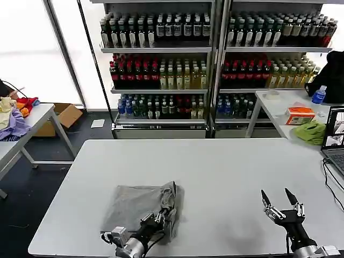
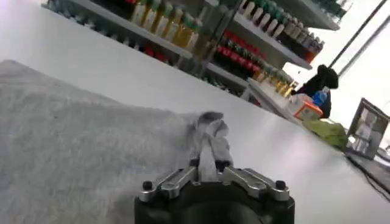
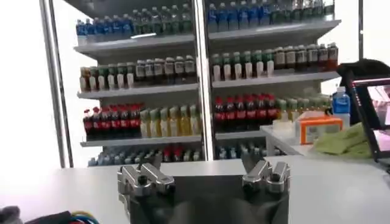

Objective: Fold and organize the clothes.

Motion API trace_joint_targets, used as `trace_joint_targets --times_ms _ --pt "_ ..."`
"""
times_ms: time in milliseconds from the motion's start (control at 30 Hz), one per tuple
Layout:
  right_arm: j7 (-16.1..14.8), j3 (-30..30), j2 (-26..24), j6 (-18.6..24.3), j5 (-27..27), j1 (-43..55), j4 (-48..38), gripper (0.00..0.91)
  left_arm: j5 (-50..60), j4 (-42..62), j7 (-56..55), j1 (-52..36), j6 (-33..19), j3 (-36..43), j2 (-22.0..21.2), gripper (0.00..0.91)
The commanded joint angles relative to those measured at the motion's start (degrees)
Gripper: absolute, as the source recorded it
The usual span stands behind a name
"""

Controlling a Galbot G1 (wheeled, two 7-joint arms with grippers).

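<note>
The clothes are one light grey shirt (image 1: 137,203), lying partly folded on the white table (image 1: 226,166) near its front left. Its right edge is bunched into a raised ridge. My left gripper (image 1: 163,215) comes in from the front edge onto that ridge and is shut on a pinch of the grey fabric. In the left wrist view the shirt (image 2: 73,140) spreads out flat, and the gripper (image 2: 207,163) holds a crumpled fold that stands up between its fingertips. My right gripper (image 1: 278,198) hovers open over bare table at the front right, holding nothing. In its own wrist view, my right gripper (image 3: 189,165) has its fingers spread wide.
Shelves of bottles (image 1: 215,64) stand behind the table. A side table at the left holds a purple, yellow and red garment heap (image 1: 13,115), with a cardboard box (image 1: 67,114) on the floor beyond. At the right are a lime-green cloth (image 1: 310,131), an orange box (image 1: 300,114) and a laptop (image 1: 336,137).
</note>
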Motion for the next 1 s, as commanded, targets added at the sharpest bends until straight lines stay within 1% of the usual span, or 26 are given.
trace_joint_targets --times_ms 33,167,200,267,300,333,400,433,500,567,600,633,767,900,1000 --pt "-0.3 -1.3 0.2 0.3 -0.9 -0.1 0.6 0.907 2.6 -6.2 0.8 0.3 1.2 0.3 -0.5 0.907" --pt "-0.1 -1.3 0.0 0.2 -0.3 0.0 0.5 0.907 -0.1 -14.1 0.4 3.1 1.5 -5.0 1.0 0.907" --pt "0.0 -1.3 -0.1 0.2 -0.1 0.1 0.4 0.907 -0.6 -16.4 0.1 3.9 1.5 -7.4 1.6 0.907" --pt "0.1 -1.3 -0.1 0.1 0.2 0.2 0.4 0.907 0.1 -17.9 0.1 5.2 1.2 -11.3 2.5 0.907" --pt "0.1 -1.4 -0.1 0.1 0.2 0.4 0.3 0.907 0.0 -18.6 -0.2 6.3 1.3 -14.9 2.8 0.907" --pt "0.1 -1.5 -0.2 0.1 0.2 0.5 0.2 0.907 -0.7 -19.0 -0.6 6.7 1.5 -15.9 2.9 0.907" --pt "0.2 -2.0 -0.3 0.1 0.2 0.7 0.1 0.907 -1.7 -19.6 -0.8 8.6 1.5 -20.5 3.0 0.907" --pt "0.3 -2.1 -0.4 0.1 0.2 0.7 0.0 0.907 -0.9 -19.6 -0.7 8.9 1.4 -21.6 3.0 0.907" --pt "0.4 -2.6 -0.5 -0.1 0.3 1.0 0.1 0.907 1.2 -15.9 0.8 8.7 0.2 -25.6 3.0 0.907" --pt "0.4 -3.0 -0.7 -0.1 0.1 1.1 0.1 0.907 4.0 -9.9 1.1 8.3 -0.8 -27.4 3.2 0.907" --pt "0.4 -3.2 -0.7 -0.1 0.0 1.1 0.2 0.907 5.7 -6.0 1.7 8.4 -2.5 -27.7 3.3 0.907" --pt "0.4 -3.3 -0.8 -0.2 0.0 1.0 0.3 0.907 5.9 -4.5 1.7 8.6 -2.8 -27.2 3.3 0.907" --pt "0.4 -3.2 -0.9 -0.2 0.0 0.8 0.3 0.907 6.3 -2.9 1.7 9.1 -2.1 -24.1 2.1 0.907" --pt "0.4 -2.9 -1.0 -0.2 0.1 0.5 0.2 0.907 9.3 1.5 1.7 6.9 -2.0 -22.0 0.5 0.907" --pt "0.4 -2.9 -0.7 -0.2 -0.1 0.3 0.0 0.907 10.8 3.6 2.0 6.0 -2.4 -21.4 0.9 0.907"
